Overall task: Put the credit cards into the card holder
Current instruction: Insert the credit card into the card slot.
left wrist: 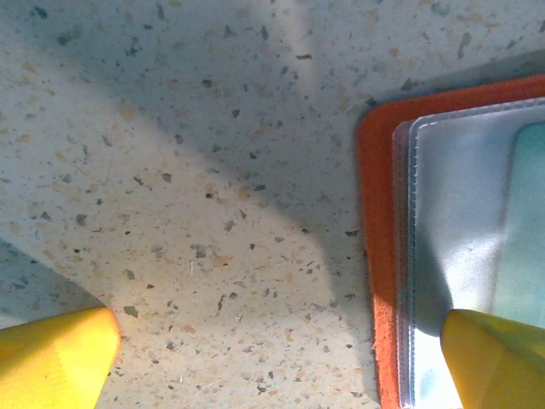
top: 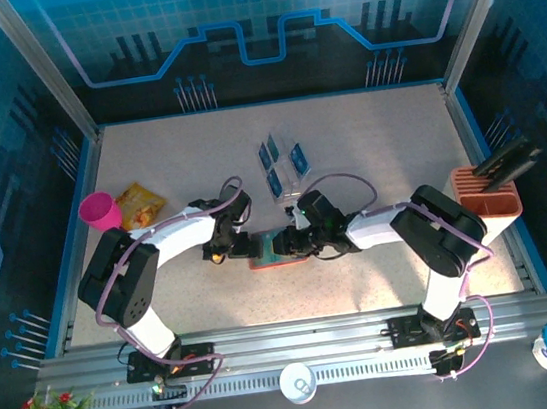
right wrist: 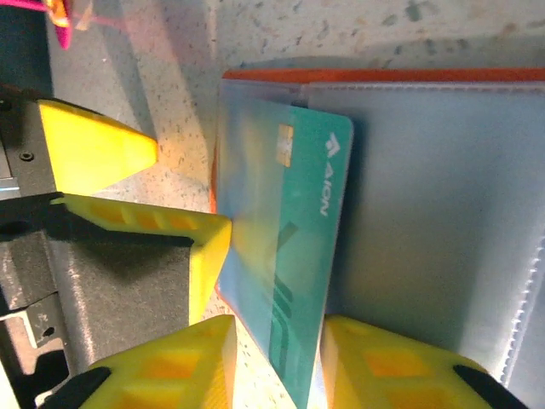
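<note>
The orange card holder [top: 263, 258] lies open on the table between both grippers, its grey-blue clear pockets [right wrist: 434, 213] facing up. A teal credit card [right wrist: 298, 239] sits partly tucked into the left pocket, its lower edge sticking out between the fingers of my right gripper [right wrist: 277, 341]. Those fingers stand apart, with table showing between the left one and the card. My left gripper [left wrist: 272, 362] is wide open at the holder's left edge [left wrist: 379, 256], one fingertip [left wrist: 494, 358] resting on the clear pocket. Blue credit cards [top: 270, 154] stand in a clear rack behind.
The clear slotted rack [top: 296, 164] stands just behind the holder. A pink cup [top: 100, 209] and a yellow snack packet [top: 139, 204] sit at the left. An orange-and-white slotted box [top: 487, 199] stands at the right edge.
</note>
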### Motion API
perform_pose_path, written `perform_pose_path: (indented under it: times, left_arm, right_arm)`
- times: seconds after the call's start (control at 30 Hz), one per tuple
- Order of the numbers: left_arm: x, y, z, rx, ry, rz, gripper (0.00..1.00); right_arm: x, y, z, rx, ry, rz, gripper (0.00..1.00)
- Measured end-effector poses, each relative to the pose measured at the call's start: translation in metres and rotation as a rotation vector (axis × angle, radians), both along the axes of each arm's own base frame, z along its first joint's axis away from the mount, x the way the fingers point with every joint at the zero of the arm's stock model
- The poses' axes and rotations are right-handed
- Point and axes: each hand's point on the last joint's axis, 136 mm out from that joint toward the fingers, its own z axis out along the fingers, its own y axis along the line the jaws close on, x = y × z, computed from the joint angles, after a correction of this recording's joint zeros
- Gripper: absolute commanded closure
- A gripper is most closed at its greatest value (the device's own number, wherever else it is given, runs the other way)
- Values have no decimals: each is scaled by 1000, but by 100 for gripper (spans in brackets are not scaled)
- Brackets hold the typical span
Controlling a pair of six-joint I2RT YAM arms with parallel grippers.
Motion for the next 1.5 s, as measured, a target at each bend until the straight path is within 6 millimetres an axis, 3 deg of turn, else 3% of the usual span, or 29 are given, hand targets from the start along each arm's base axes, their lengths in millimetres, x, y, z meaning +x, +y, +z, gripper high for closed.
perform_pose_path:
  times: [0.17,0.3,0.47,0.77,0.93,1.13,1.5]
  left_arm:
    - [5,0,6,-40,-3,46,1]
    - [17,2,20,-79,-34,99,1]
    - [23,9,25,-89,-48,152,1]
    - [21,16,17,-67,-15,194,1]
    - [14,20,2,-35,34,196,1]
    - [14,21,-1,-27,38,195,1]
    - [14,22,-1,-23,38,191,1]
  right_arm:
    - [3,-10,16,-83,-23,34,71]
    - [8,-11,27,-120,-52,65,82]
    - [13,-9,31,-155,-72,90,88]
    - [23,-3,13,-221,-58,124,91]
    - [22,1,2,-255,-43,149,92]
    - [16,8,-11,-301,-24,188,93]
    - [13,35,-13,-301,-27,243,94]
